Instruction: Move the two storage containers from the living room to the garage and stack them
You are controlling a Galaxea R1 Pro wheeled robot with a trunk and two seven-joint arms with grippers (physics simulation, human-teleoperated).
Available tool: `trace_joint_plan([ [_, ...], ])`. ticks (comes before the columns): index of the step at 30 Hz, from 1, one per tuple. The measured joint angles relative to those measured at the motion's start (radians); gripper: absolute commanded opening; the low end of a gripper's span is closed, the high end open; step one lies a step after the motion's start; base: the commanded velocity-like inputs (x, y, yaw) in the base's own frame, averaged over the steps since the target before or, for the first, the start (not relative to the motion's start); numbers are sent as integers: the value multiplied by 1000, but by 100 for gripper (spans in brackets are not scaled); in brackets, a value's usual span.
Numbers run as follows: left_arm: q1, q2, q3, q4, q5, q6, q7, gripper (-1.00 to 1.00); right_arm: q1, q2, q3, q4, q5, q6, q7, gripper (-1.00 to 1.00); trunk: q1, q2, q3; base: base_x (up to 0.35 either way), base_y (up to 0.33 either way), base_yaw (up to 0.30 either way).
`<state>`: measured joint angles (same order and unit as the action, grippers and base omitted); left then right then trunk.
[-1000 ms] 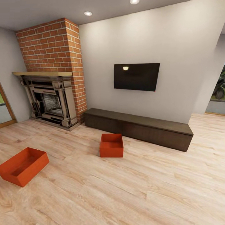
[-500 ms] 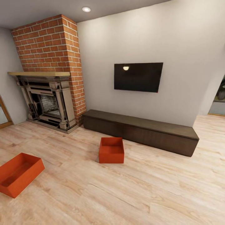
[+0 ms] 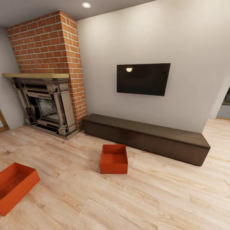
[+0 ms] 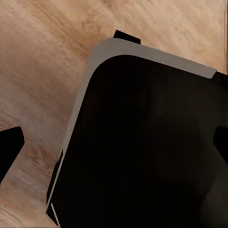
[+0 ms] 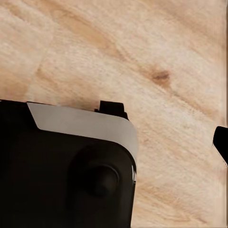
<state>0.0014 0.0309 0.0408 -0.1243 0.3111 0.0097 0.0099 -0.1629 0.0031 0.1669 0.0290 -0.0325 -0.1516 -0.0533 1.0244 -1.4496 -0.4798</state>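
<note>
You were looking into the living room from the head view. Two red-orange storage containers stood on the light wood-plank floor (image 3: 166, 198). One container (image 3: 114, 158) was near the middle of the room, just in front of the long dark low cabinet (image 3: 150, 137) but apart from it, with its open top facing up. The other container (image 3: 14, 187) was at the near left, turned at an angle and partly cut by the picture edge, well apart from the first one. Both were empty.

On the far left stood the red-brick fireplace (image 3: 48, 64) with a pale wooden mantel (image 3: 36, 75). To its right, the black TV (image 3: 143, 79) hung on the cream wall (image 3: 179, 41) above the low cabinet. One round ceiling light (image 3: 86, 4) was lit above.

In the left wrist view a dark rounded part of the robot body (image 4: 147, 142) with a grey edge covered most of the wood floor, and black finger tips showed at both side edges, set wide apart, so your left pincer (image 4: 116, 145) was opened and held nothing. In the right wrist view a similar dark body part (image 5: 66, 171) lay over the floor, and only one black tip (image 5: 221, 142) showed at the edge, so for the right pincer I cannot tell if it was opened or closed.
</note>
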Motion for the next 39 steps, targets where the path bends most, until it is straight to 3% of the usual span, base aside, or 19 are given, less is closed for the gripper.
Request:
trace_joint_plan([
  [27, 0, -2, -1, 2, -1, 2, 0, 100, 0, 11, -3, 0, -9, 2, 7, 100, 0, 0, 0, 324, 0, 0],
  [39, 0, -2, -1, 1, -1, -4, 0, 100, 0, 3, -5, 0, -5, -1, 8, 100, 0, 0, 0, 324, 0, 0],
])
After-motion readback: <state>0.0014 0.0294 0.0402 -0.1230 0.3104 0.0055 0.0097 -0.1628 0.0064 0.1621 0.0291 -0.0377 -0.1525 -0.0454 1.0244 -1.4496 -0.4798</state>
